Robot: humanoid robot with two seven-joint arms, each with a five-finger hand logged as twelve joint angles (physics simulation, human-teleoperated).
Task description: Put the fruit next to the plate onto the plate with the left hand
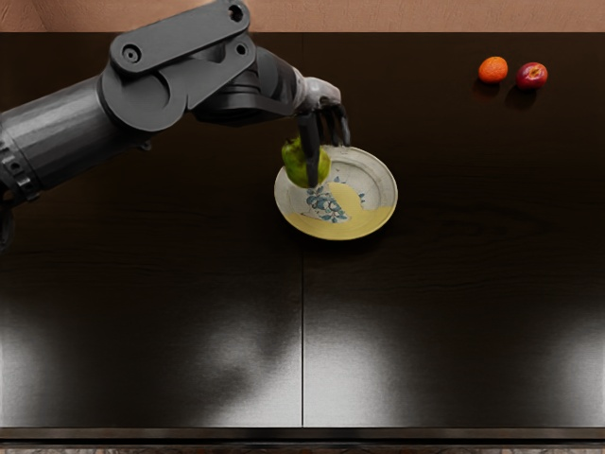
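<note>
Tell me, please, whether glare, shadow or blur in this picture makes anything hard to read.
Head view: broad pale glare lies on the dark table near the bottom, away from every object; a dark finger of the left hand crosses the green fruit it holds at the plate rim; the orange fruit and red fruit are small but sharp.

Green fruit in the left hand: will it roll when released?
Likely a little: the green fruit looks rounded and sits over the left rim of the plate, where the slope may tip it inward. Its smooth-looking skin could slip in the thin fingers of the left hand.
</note>
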